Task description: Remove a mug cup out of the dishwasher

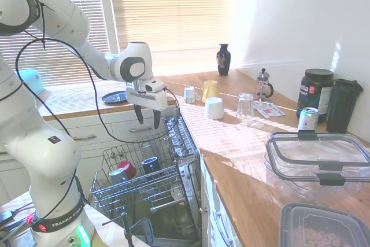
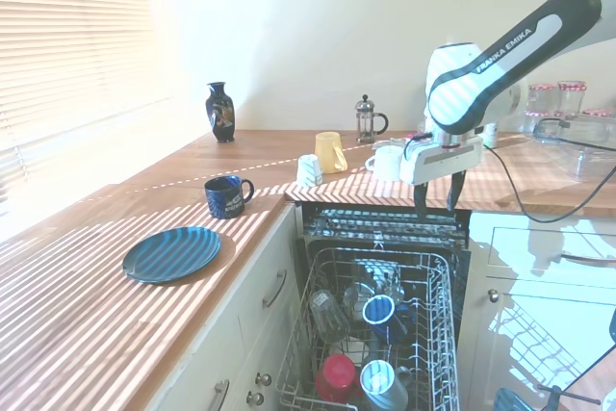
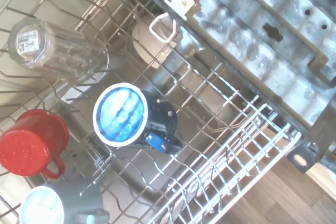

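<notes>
White and dark-fingered, the pincer (image 1: 148,118) hangs above the pulled-out wire rack (image 1: 136,186) of the dishwasher (image 2: 385,238), fingers pointing straight down and spread apart, holding nothing. It sits well clear of the rack, over its inner end near the counter (image 1: 254,160) edge.

Below it in the rack, the mug cup (image 2: 381,314) stands upside down with its bluish base facing up; the wrist view shows its dark body (image 3: 137,119) and side handle among the wires. Just beside it in the rack are a red mug (image 2: 338,375), a grey mug (image 2: 382,384) with a pale base, and a clear glass (image 3: 52,50) standing upside down. A white item with a loop handle (image 3: 157,34) lies deeper in the rack, partly hidden by wires. The rack's tines rise around the mug cup, and the red mug stands close on one side.

On the wooden counter behind stand a yellow mug (image 1: 210,91), a white cup (image 1: 214,108), a small patterned cup (image 1: 190,94), a dark vase (image 1: 224,59), a French press (image 1: 263,84) and an upturned glass (image 1: 245,107). A navy mug with white print (image 2: 226,196) and a blue plate (image 2: 172,254) rest on the counter's other stretch.

The arm (image 1: 69,33) reaches in from its base, elbow high, wrist bent so the pincer aims vertically downward.
</notes>
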Available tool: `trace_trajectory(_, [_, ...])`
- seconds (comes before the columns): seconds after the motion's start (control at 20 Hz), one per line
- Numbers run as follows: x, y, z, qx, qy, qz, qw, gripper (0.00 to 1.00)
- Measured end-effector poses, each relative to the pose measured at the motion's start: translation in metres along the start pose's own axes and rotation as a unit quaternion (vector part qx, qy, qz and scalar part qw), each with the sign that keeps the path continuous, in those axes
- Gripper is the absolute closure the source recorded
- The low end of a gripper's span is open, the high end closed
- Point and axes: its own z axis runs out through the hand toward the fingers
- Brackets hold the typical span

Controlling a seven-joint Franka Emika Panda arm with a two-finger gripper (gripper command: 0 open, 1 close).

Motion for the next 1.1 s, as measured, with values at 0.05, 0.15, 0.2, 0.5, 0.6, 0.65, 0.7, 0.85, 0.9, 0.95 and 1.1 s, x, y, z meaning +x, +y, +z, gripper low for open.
trace_trajectory(0.05, [0.000,0.000,0.000,-0.001,0.000,-0.001,1.0000,0.00])
trace_trajectory(0.15, [0.000,0.000,0.001,-0.003,0.005,-0.007,1.0000,0.00])
trace_trajectory(0.2, [-0.001,-0.001,0.003,-0.005,0.008,-0.012,0.9999,0.00])
trace_trajectory(0.5, [-0.025,-0.028,0.050,-0.030,0.015,-0.083,0.9959,0.00])
trace_trajectory(0.6, [-0.034,-0.039,0.070,-0.039,0.014,-0.111,0.9930,0.00])
trace_trajectory(0.65, [-0.037,-0.045,0.079,-0.044,0.014,-0.127,0.9908,0.00])
trace_trajectory(0.7, [-0.041,-0.050,0.088,-0.048,0.014,-0.142,0.9886,0.00])
trace_trajectory(0.85, [-0.052,-0.064,0.111,-0.065,0.012,-0.187,0.9800,0.00])
trace_trajectory(0.9, [-0.055,-0.066,0.118,-0.072,0.011,-0.202,0.9767,0.00])
trace_trajectory(0.95, [-0.058,-0.068,0.125,-0.080,0.011,-0.216,0.9730,0.00])
trace_trajectory(1.1, [-0.063,-0.070,0.147,-0.102,0.012,-0.256,0.9612,0.00])
